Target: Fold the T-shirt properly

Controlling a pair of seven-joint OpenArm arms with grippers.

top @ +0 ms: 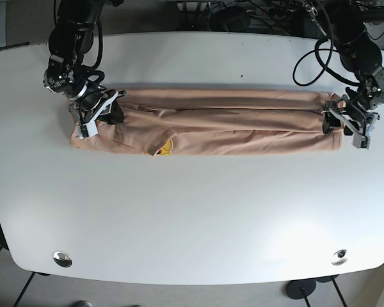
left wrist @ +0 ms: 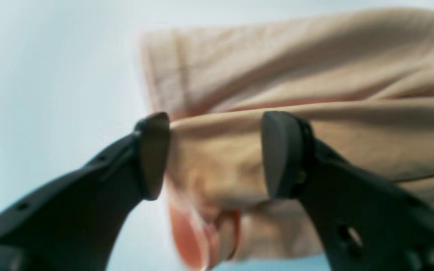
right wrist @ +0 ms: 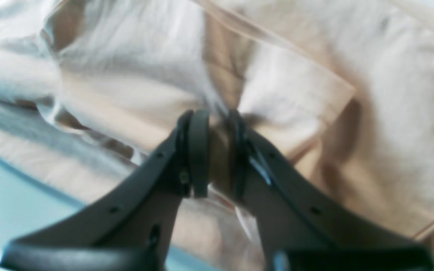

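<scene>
The T-shirt (top: 205, 123) lies folded into a long band across the table (top: 192, 211); right gripper (right wrist: 214, 152) at nine o'clock pinches cloth; left gripper (left wrist: 215, 154) at three o'clock gapes wide astride the edge.

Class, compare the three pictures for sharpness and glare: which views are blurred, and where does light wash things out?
Left wrist: T-shirt blurred, left gripper fingers sharper. Right wrist: cloth soft and washed out pale by bright light. Base: sharpest, with glare patches on the white table near its front edge.
</scene>
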